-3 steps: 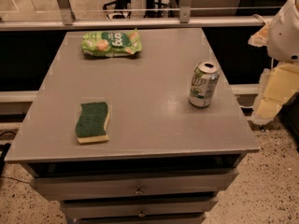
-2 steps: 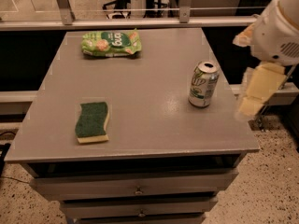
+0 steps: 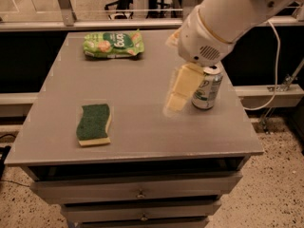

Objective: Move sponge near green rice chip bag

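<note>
The sponge [image 3: 94, 124], dark green on a pale yellow base, lies flat on the front left of the grey table [image 3: 142, 144]. The green rice chip bag [image 3: 113, 44] lies flat at the table's far left, well apart from the sponge. My gripper [image 3: 172, 70] hangs over the middle right of the table, above the surface, to the right of the sponge and nearer than the bag. It is open and empty; one pale yellow finger [image 3: 183, 85] points down and to the left, and the other shows only as a tip by the wrist.
A green-and-silver soda can [image 3: 207, 87] stands upright near the table's right edge, just behind my lower finger. My white arm [image 3: 228, 18] reaches in from the upper right. Drawers [image 3: 140, 194] front the table below. A metal railing runs behind.
My arm has swung left from beyond the table's right edge to over the table, now in front of the can. The sponge, bag and can have not moved.
</note>
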